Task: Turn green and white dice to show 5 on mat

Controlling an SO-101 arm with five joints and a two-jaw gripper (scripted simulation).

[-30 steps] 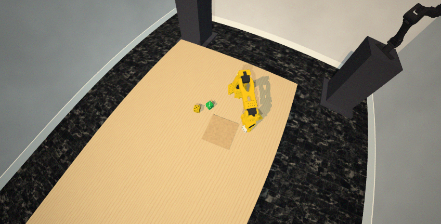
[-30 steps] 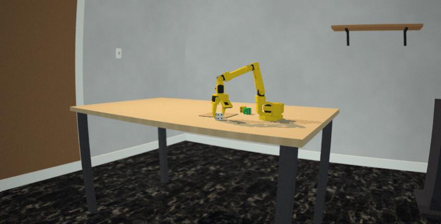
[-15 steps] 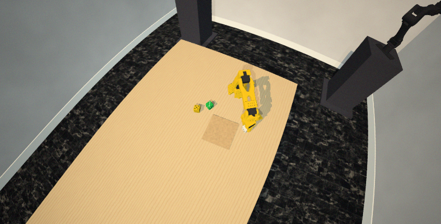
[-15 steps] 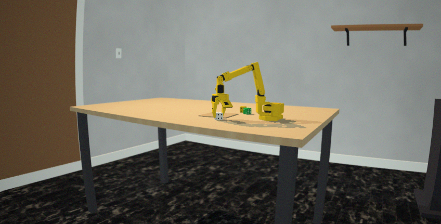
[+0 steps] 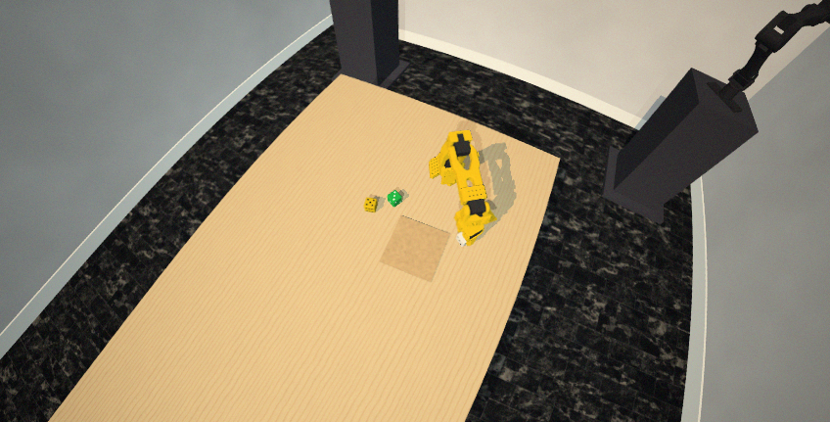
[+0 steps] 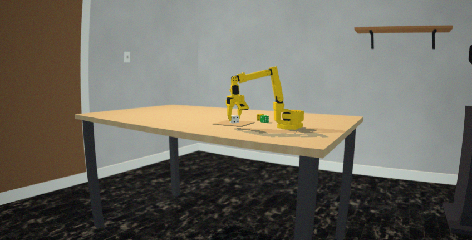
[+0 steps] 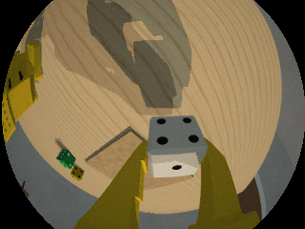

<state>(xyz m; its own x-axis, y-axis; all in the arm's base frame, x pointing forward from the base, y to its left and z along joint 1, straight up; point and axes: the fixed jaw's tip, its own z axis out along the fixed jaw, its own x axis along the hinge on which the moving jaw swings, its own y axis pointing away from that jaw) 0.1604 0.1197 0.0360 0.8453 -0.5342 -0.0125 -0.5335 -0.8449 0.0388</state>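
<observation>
My gripper [image 5: 464, 239] [image 6: 235, 120] [image 7: 176, 148] is shut on the white die [image 5: 461, 238] [image 6: 234, 118] [image 7: 177, 132] and holds it a little above the table, beside the mat's near right edge in the top view. In the wrist view the die shows a face with one pip and a shaded face with several pips. Its top is in view there. The green die [image 5: 394, 198] [image 6: 264, 118] [image 7: 66, 157] stands on the table off the mat; its top seems to show 3. The brown mat [image 5: 414, 250] [image 6: 221, 123] [image 7: 114, 157] lies flat with no die on it.
The yellow die [image 5: 370, 204] [image 6: 260, 116] [image 7: 77, 173] stands on the table close beside the green die, with 5 on top. The arm's base [image 5: 459, 141] [image 6: 290, 119] stands at the table's back end in the top view. The table's long edge runs to the arm's left there.
</observation>
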